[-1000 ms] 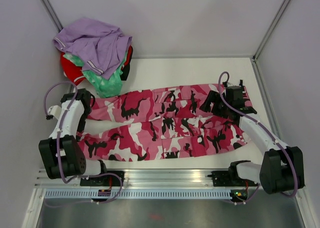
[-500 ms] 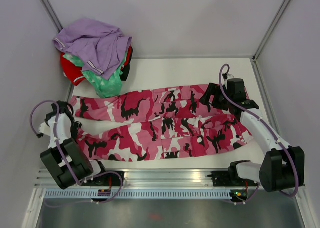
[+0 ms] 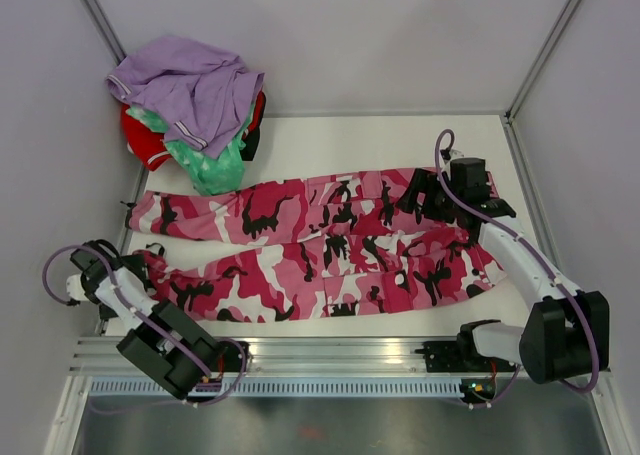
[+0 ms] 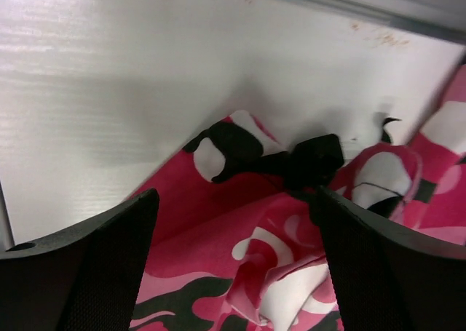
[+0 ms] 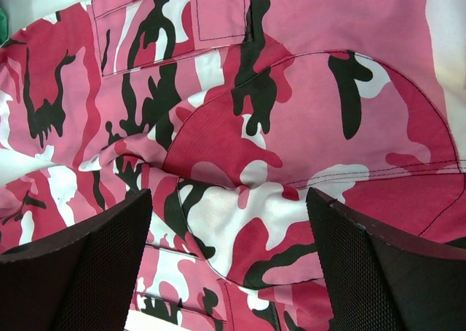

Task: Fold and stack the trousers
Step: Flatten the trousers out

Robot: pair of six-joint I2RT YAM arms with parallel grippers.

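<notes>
The trousers [image 3: 320, 250] are spread flat across the surface [image 3: 350, 140], legs toward 9 o'clock. The left claw [image 4: 233, 211] is held open over a leg hem at 8 o'clock, possibly touching it; the right claw [image 5: 229, 204] is held open above the waist at 3 o'clock.

The top camera looked steeply down from the near edge over the whole table [image 3: 400, 140]. Both wrist cameras sat close above the same trousers [image 3: 300, 265], the left apparently at a hem.
</notes>
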